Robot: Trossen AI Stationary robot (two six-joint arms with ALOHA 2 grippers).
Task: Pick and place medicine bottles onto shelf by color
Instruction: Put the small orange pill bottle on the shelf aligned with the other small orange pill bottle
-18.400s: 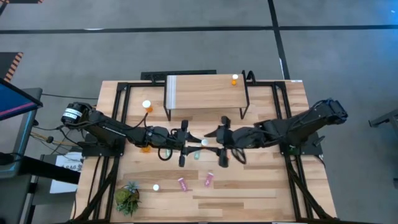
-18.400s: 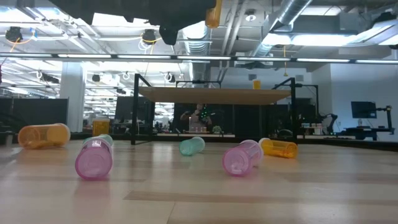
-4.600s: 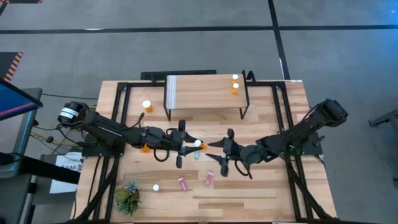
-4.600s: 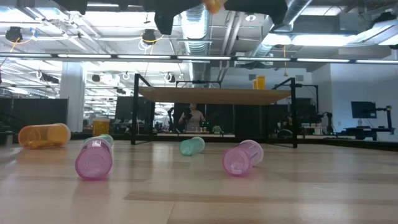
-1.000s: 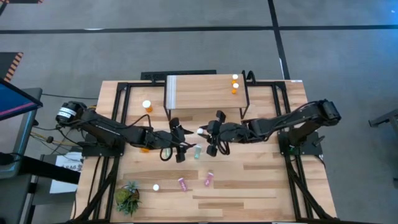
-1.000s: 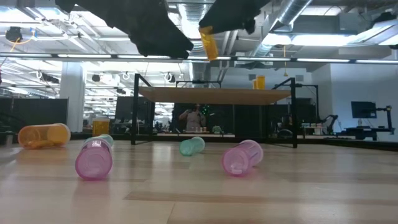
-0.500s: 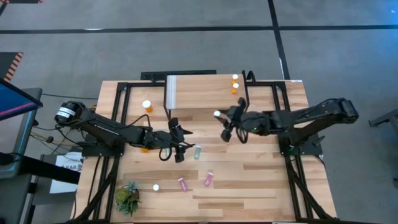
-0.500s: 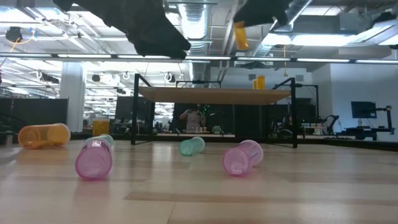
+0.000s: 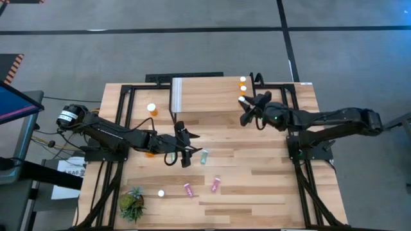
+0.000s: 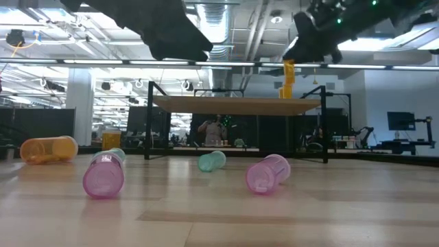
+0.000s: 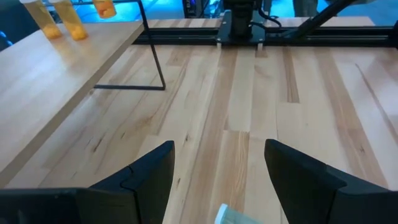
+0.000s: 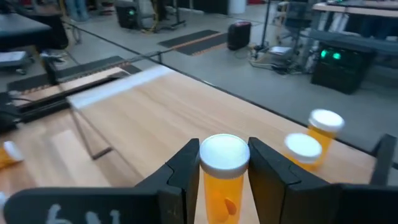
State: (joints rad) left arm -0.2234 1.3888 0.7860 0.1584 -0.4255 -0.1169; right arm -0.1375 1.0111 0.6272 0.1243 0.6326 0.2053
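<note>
The shelf (image 9: 212, 96) stands at the table's far side with two orange medicine bottles (image 9: 242, 84) upright at its right end. My right gripper (image 9: 244, 104) is over that end, just nearer than the two, shut on a third orange bottle (image 12: 222, 186). My left gripper (image 9: 191, 146) hovers open over the table's middle, above a lying teal bottle (image 9: 203, 155). Two pink bottles (image 9: 189, 190) (image 9: 216, 185) lie nearer the front edge. One orange bottle (image 9: 151, 109) stands at the left. My right gripper pinches the orange bottle by its white cap (image 12: 224, 152) between its two fingers (image 12: 186, 174). The fingers come nearly level from the table's right side. The bottle stands upright in the hold, lifted clear above the shelf top (image 10: 289, 68).
A small green plant (image 9: 131, 204) sits at the front left corner, with a white-capped bottle (image 9: 161, 192) beside it. Another orange bottle (image 10: 48, 149) lies under my left arm. Black frame rails (image 9: 302, 173) run along both table sides.
My right gripper has carried the orange bottle from over the table's middle toward the far right, to over the shelf's right end beside the two bottles there. The bottle has stayed upright and clear of everything.
</note>
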